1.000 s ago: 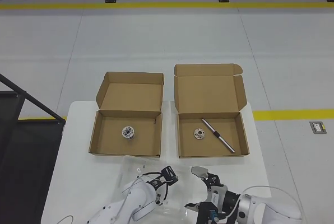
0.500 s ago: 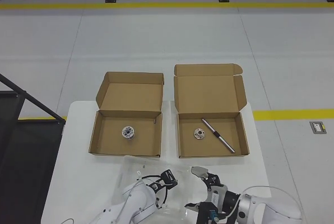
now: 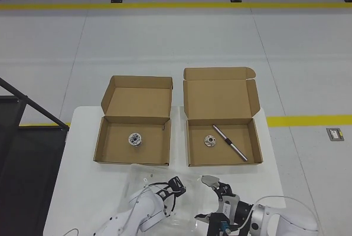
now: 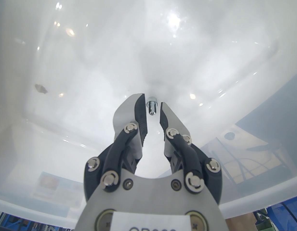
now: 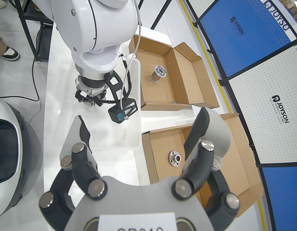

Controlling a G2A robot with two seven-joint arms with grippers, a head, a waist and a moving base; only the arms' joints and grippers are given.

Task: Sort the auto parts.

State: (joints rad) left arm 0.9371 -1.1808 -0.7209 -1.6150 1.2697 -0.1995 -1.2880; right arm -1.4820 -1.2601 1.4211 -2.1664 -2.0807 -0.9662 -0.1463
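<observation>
My left gripper [image 4: 153, 108] is down inside a clear plastic bin [image 3: 142, 177], open. A small silver bolt [image 4: 151, 105] lies on the bin floor between its fingertips, with a gap still showing beside it. My right gripper [image 5: 141, 118] hangs wide open above the table in front of the right cardboard box [image 3: 256, 150], holding nothing. That box holds a round flange [image 3: 209, 140] and a thin metal rod [image 3: 229, 142]. The left cardboard box [image 3: 104, 144] holds a toothed cylindrical part [image 3: 134, 139]. In the right wrist view the left gripper [image 5: 88, 102] shows in the bin [image 5: 132, 143].
Both boxes stand open at the far side of the white table [image 3: 81, 171], lids folded back. A black rack [image 3: 10, 153] stands to the table's left. A dark speck [image 4: 40, 88] lies on the bin floor.
The left wrist has shifted slightly inside the bin. The right arm and the parts in the boxes have not moved.
</observation>
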